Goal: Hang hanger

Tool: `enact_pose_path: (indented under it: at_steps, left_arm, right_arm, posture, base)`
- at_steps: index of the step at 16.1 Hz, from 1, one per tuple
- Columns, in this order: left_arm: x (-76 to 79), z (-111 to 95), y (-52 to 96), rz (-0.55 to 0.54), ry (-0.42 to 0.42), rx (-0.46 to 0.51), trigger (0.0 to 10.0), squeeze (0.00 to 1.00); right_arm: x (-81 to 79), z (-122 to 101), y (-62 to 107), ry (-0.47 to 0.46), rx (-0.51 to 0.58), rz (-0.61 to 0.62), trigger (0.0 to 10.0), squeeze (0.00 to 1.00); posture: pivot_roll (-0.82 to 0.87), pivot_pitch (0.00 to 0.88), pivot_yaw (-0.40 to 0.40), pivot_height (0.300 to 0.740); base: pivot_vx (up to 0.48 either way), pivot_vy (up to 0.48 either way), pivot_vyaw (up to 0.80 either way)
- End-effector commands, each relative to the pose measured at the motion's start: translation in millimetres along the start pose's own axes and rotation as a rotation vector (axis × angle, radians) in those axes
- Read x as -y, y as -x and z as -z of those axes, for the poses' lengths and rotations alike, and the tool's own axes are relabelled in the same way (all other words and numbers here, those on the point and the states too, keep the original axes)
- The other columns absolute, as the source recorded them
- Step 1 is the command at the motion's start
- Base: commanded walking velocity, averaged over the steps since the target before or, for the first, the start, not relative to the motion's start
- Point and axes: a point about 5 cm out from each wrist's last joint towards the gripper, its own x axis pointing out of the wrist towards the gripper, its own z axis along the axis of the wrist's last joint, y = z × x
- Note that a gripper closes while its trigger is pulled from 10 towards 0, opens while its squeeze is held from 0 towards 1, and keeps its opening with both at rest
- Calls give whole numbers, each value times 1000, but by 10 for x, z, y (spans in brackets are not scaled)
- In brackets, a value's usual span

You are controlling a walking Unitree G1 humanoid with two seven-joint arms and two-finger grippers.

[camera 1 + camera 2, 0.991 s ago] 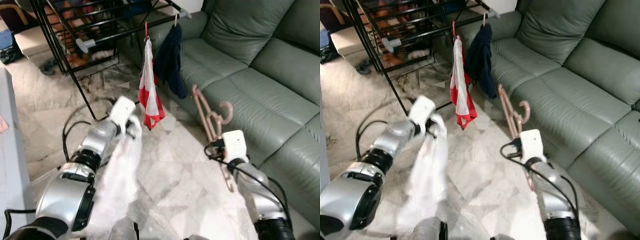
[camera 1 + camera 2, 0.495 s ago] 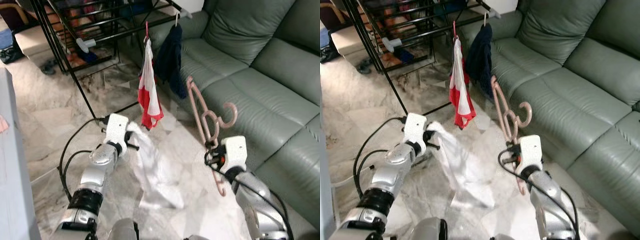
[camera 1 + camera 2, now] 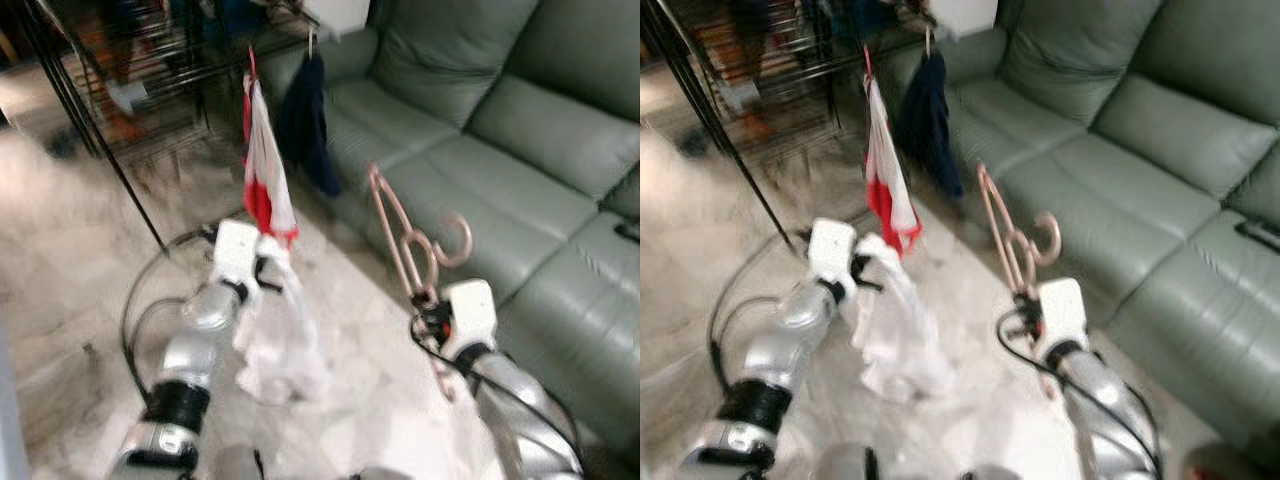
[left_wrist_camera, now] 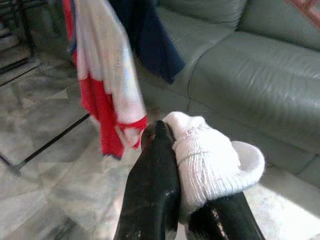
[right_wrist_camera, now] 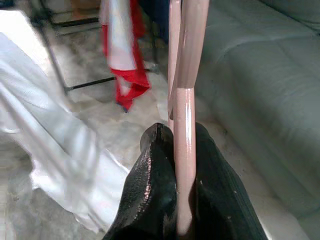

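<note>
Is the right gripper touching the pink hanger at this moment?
Touching. The right wrist view shows the right gripper with its two black fingers closed on both sides of the pink hanger, with no gap between them.

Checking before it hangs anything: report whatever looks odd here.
The white garment in the left gripper is bunched and hangs toward the floor, not on the pink hanger, which the right gripper holds bare beside the sofa.

My head views are smeared with motion blur, worst at the drying rack (image 3: 120, 80) and floor (image 3: 60, 250). Soft, even indoor light, no harsh shadows. A glare streak runs down the pink hanger (image 5: 184, 125); my wrist views are sharper.
</note>
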Motion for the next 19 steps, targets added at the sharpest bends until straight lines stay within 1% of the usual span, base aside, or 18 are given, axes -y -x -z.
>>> enact_pose_path:
  at_steps: [1,4,8,12,15,19]
  left_arm:
    - [-6,-155,-21,-14,-1,66,10000,0]
    - [-6,-196,-6,9,8,91,10000,0]
    - [-13,-187,4,15,19,93,10000,0]
    - [-11,-203,-6,18,17,99,10000,0]
    - [-30,-210,-19,9,14,99,10000,0]
    - [-38,-223,-28,6,15,101,10000,0]
  right_arm:
    - [14,-61,21,23,17,3,10000,0]
    - [9,-67,19,30,15,-4,10000,0]
    - [-11,-70,4,47,15,-18,10000,0]
    - [-24,-77,1,67,14,-34,10000,0]
    - [-34,-50,13,92,-8,-55,10000,0]
    - [-58,-44,4,108,-15,-74,10000,0]
  posture:
    - [-35,19,13,740]
    - [-34,23,11,740]
    - [-29,18,9,740]
    - [-31,13,8,740]
    - [-33,13,8,740]
    - [-34,25,7,740]
  base:
    - [0,0,0]
    - [0,0,0]
    - [0,0,0]
    - [277,0,0]
    - [303,0,0]
    - [306,0,0]
